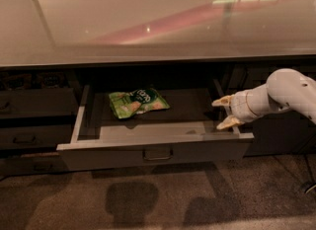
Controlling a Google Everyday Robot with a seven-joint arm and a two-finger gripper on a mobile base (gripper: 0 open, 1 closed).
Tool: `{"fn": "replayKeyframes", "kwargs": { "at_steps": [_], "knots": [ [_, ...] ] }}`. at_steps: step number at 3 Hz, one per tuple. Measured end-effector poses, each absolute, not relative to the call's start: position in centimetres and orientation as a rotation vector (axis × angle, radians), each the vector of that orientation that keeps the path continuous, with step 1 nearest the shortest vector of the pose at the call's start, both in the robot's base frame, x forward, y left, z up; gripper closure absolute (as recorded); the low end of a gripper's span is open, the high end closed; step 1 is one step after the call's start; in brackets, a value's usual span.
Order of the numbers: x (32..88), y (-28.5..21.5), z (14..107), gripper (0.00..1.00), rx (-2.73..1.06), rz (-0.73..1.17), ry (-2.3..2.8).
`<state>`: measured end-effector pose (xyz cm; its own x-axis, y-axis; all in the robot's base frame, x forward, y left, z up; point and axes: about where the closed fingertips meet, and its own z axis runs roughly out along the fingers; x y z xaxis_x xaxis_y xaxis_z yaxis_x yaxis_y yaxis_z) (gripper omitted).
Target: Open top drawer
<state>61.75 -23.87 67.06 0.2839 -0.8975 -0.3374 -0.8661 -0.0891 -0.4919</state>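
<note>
The top drawer [108, 156] is seen pulled well out from under the counter [148, 26], with its box exposed and a green bag [138, 102] lying toward the back of its floor. The gripper [226, 111] is held at the drawer's right side wall, just behind the front panel, with its fingers spread apart. Whether the wall is touched cannot be told. The opening is judged nearly or wholly done. If more travel is wanted, the pull is best directed straight along the drawer's slides, with no sideways load on the wall, and eased before the stop is met. The handle [158, 155] at the drawer front's centre is not grasped.
</note>
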Motion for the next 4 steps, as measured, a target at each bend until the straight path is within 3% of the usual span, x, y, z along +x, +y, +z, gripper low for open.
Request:
{"fn": "replayKeyframes", "kwargs": {
  "at_steps": [1, 4],
  "knots": [
    [61.7, -23.9, 67.1, 0.0, -1.945, -0.066, 1.577],
    [59.5, -23.1, 66.6, 0.0, -1.946, -0.027, 1.526]
  ]
}}
